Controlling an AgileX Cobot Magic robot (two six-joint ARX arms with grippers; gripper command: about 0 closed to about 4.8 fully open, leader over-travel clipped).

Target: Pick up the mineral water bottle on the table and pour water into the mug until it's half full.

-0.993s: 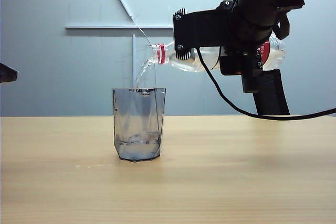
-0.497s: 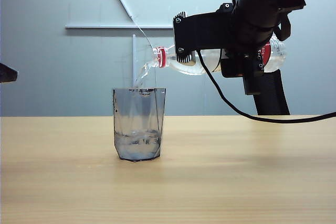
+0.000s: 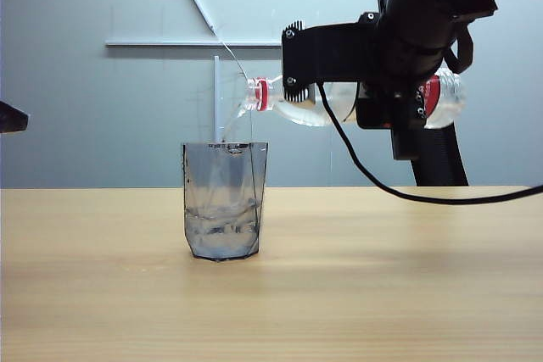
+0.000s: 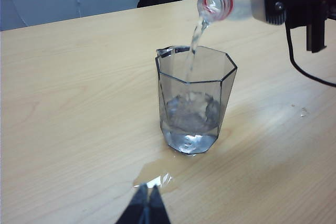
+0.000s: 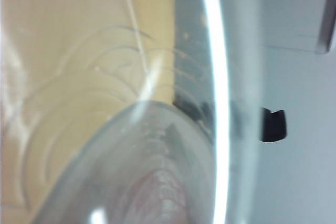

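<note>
my right pincer [image 3: 373, 95] grips the clear plastic red-ringed water bottle [image 3: 301, 101] level, pouring into the smoky-grey faceted glass mug [image 3: 224, 201] on the pale wood bench [image 3: 382, 286]. left pincer [image 4: 148, 203] closed, nearer, small puddle [image 4: 155, 171] beside it.

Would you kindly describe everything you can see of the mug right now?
The mug is a smoky-grey, transparent, faceted tumbler without a handle, narrowing toward its base. It stands upright on the table, untouched by either gripper. A thin stream from the mineral water bottle, held nearly level above it by the right gripper, falls inside its rim. Water fills nearly half of it. A small puddle lies beside its base.
</note>
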